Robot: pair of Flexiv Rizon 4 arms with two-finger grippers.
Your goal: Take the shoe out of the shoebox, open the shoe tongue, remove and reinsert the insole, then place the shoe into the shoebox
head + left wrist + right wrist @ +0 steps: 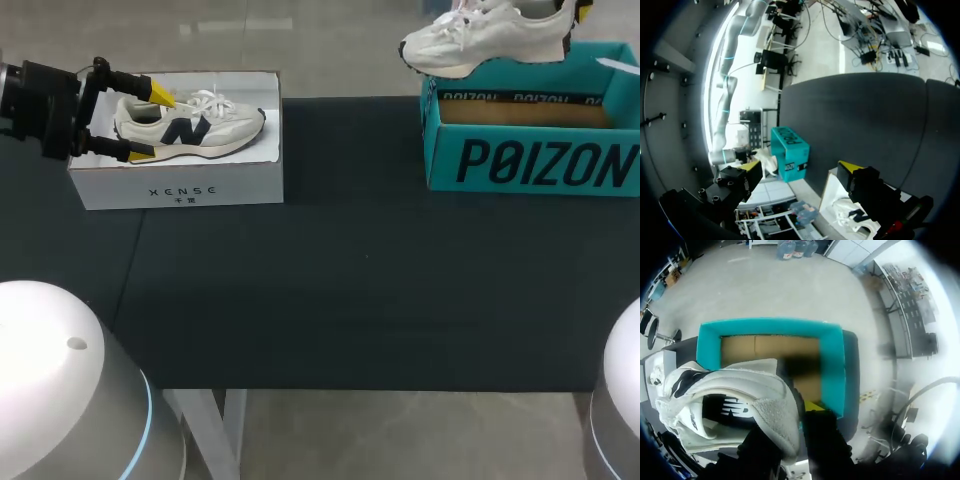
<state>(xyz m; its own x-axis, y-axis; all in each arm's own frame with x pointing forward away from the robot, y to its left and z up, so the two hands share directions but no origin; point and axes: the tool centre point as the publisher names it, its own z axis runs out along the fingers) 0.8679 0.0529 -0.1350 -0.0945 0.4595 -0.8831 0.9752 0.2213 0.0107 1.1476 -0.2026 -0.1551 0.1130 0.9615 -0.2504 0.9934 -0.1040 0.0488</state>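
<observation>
My right gripper (805,412) has its jaws pinching the heel of the white sneaker (485,40), which hangs in the air over the far rim of the teal shoebox (530,165). The sneaker's long axis runs along the box's long side, toe pointing toward my left. The upper looks like soft mesh and suede, the heel collar padded. The box is stiff card with a bare brown floor.

My left gripper (150,124) is well apart, jaws spread over the heel of a navy-marked sneaker (200,125) lying in a white shoebox (180,185) on the dark surface (350,270).
</observation>
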